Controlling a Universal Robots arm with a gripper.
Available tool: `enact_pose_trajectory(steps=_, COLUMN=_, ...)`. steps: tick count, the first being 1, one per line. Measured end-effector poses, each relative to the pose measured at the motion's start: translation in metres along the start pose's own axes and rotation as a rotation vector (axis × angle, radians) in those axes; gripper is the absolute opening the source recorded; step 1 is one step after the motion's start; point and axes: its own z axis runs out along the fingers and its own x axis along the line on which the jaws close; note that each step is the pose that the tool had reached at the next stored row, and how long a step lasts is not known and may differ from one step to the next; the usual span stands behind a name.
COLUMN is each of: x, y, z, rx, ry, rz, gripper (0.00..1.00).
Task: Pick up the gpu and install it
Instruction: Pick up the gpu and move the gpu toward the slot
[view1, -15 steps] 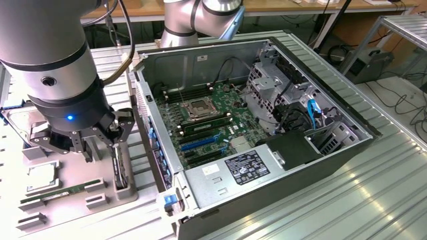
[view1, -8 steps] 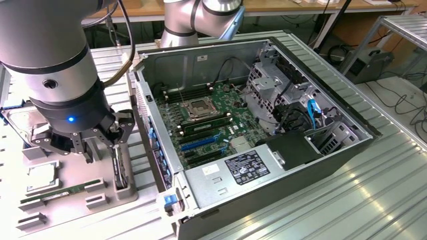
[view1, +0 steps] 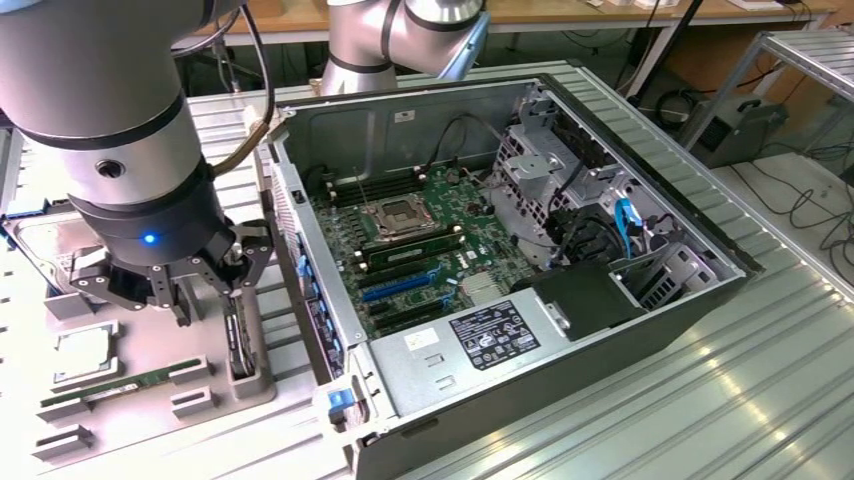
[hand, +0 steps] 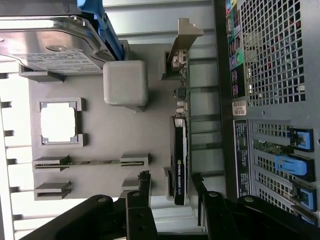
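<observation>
- The claw (hand: 170, 176) is spread wide and holds nothing.
- The gpu (hand: 179, 155) stands on edge in the grey parts tray (hand: 125, 135), just below the claw, lined up with the gap between the fingers and touching neither.
- The open computer case (view1: 561, 300) lies beside the claw.

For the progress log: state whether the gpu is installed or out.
Out: the gpu stands on edge in the grey tray, outside the computer case.

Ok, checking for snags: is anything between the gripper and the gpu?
Nothing. In the wrist view the open gripper has a finger on either side of the gpu, with only bare grey tray in the gaps.
</observation>
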Motion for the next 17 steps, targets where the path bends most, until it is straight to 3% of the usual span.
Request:
enact_pose_trajectory(steps=9, x=-0.003, y=0.0065, z=0.0068, rx=0.0187, ry=-0.0014, rz=-0.001, gripper=0.44)
enact_pose_trajectory(steps=17, x=-0.006, y=0.0089, z=0.014, rx=0.028, ry=-0.0022, rz=-0.001, gripper=0.44)
